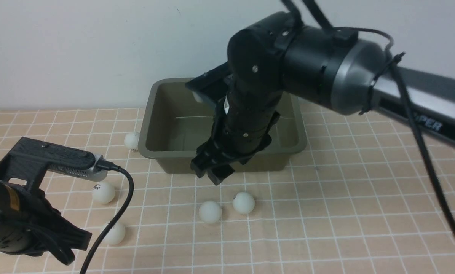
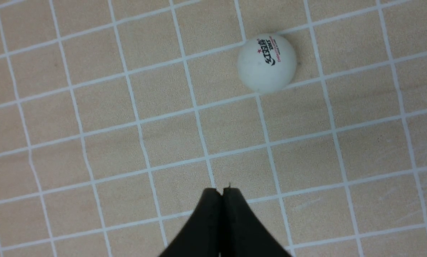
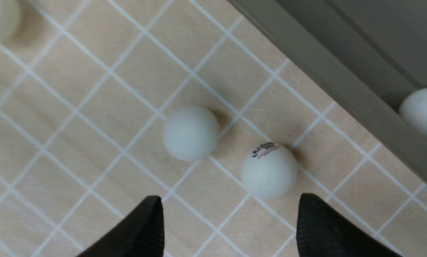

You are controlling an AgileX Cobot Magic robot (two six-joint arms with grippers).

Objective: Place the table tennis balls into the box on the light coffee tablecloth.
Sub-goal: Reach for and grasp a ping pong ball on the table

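The olive-green box (image 1: 155, 121) stands at the back of the light coffee tablecloth (image 1: 326, 213). Several white table tennis balls lie on the cloth: two in front of the box (image 1: 210, 211) (image 1: 243, 202), two at the left (image 1: 103, 192) (image 1: 114, 233), and one by the box's left wall (image 1: 131, 140). My right gripper (image 1: 214, 177) hangs open over the box's front wall, above the front pair. In the right wrist view the logo ball (image 3: 269, 170) lies just beyond the right gripper (image 3: 229, 200), with a plain ball (image 3: 191, 132) beside it. One ball (image 3: 422, 114) rests inside the box. My left gripper (image 2: 222, 189) is shut and empty, near a logo ball (image 2: 267, 63).
A plain white wall (image 1: 79, 49) rises right behind the box. The left wrist camera's black cable (image 1: 124, 198) loops over the cloth at the left. The right arm's long link (image 1: 421, 99) crosses the upper right.
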